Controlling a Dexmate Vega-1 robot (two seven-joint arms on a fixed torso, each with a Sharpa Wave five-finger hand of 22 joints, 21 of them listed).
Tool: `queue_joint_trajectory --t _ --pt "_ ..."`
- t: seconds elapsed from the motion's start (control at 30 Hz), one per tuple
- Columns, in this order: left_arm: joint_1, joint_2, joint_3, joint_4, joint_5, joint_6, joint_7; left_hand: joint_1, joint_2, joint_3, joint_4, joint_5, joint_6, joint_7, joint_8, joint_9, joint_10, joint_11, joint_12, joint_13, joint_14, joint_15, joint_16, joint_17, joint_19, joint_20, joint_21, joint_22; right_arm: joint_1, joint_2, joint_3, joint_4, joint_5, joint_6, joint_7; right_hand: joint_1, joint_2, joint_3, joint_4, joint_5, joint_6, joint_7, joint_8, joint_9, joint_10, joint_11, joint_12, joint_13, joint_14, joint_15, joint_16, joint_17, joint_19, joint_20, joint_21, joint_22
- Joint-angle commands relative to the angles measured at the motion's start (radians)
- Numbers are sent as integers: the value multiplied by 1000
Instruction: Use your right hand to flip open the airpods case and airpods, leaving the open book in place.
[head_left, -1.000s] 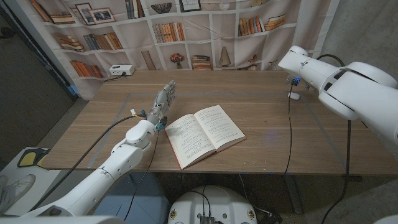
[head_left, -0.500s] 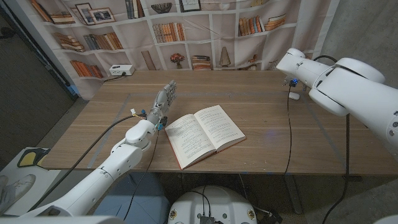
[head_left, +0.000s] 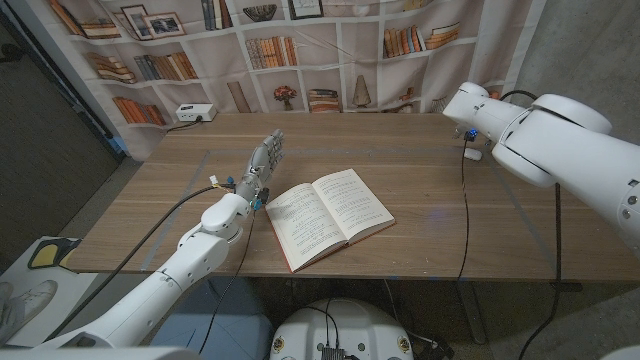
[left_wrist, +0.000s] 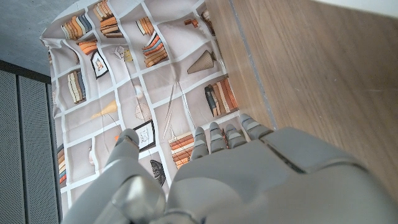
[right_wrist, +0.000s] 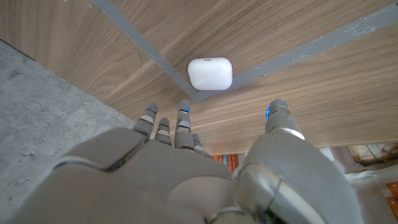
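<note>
Inspection of my station, clock directions taken from the head view with the open book as centre.

My right robot hand (right_wrist: 205, 168) hangs above the far right part of the tabletop (head_left: 420, 170), fingers (right_wrist: 182, 121) spread and apart, holding nothing. In the right wrist view the fingertips point toward the airpods case (right_wrist: 210, 73) without touching it; a clear strip of wood lies between them. From the head view the hand itself is mostly hidden behind my right forearm (head_left: 545, 140), at about 2 o'clock.

The airpods case is white, rounded, lid closed. It sits on the wood right at a corner where two grey tape lines (right_wrist: 155, 59) meet, near the tabletop's right edge. In the head view it is a small white spot at 2 o'clock, just beside my right arm.

The open book (head_left: 328, 215) lies face up near the tabletop's middle, pages spread, red cover edge showing along its near side.

My left robot hand (head_left: 262, 165) is at 10 o'clock, just beside the book's left page, fingers extended and held close together, gripping nothing. I cannot tell whether it touches the wood.

A black cable (head_left: 464, 215) crosses the tabletop at 3 o'clock. A bookshelf-printed backdrop (head_left: 280, 50) hangs behind the table at 12 o'clock.
</note>
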Motion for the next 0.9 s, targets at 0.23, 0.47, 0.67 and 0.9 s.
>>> queue_joint_trajectory --t 0.23,0.47,0.67,0.9 --pt "10 -3 0 -3 5 -7 8 8 -2 -4 1 4 6 4 3 0 8 1 0 4 1 4 3 1 0 4 6 4 -5 -5 -14 13 10 64 6 -12 -5 -3 7 -5 -154 17 0 5 -1 0 1 6 -7 5 4 5 -11 2 4 3" --pt "12 1 -3 -5 1 -5 5 9 0 -4 1 4 6 4 3 0 6 -1 -1 4 0 4 2 1 -1 3 6 4 -12 -5 -30 14 10 72 9 -15 -5 -5 9 -7 -156 17 0 5 -2 0 1 7 -10 6 3 6 -13 2 4 3" --pt "5 -2 -1 8 -2 -8 -5 10 0 -5 1 4 5 4 3 0 7 0 -1 4 0 4 3 1 -1 3 6 4 -11 -6 -33 14 14 64 8 -17 -4 -5 10 -8 -156 16 0 5 -2 0 1 8 -10 6 3 6 -14 2 4 3" --pt "1 -6 0 22 -5 -17 -14 10 0 -5 1 4 5 4 3 0 6 0 -1 4 0 4 3 1 -1 3 6 4 -11 -11 -33 14 21 62 17 -19 -3 -5 11 -8 -155 16 1 5 -1 0 1 8 -10 5 3 6 -16 3 3 3"
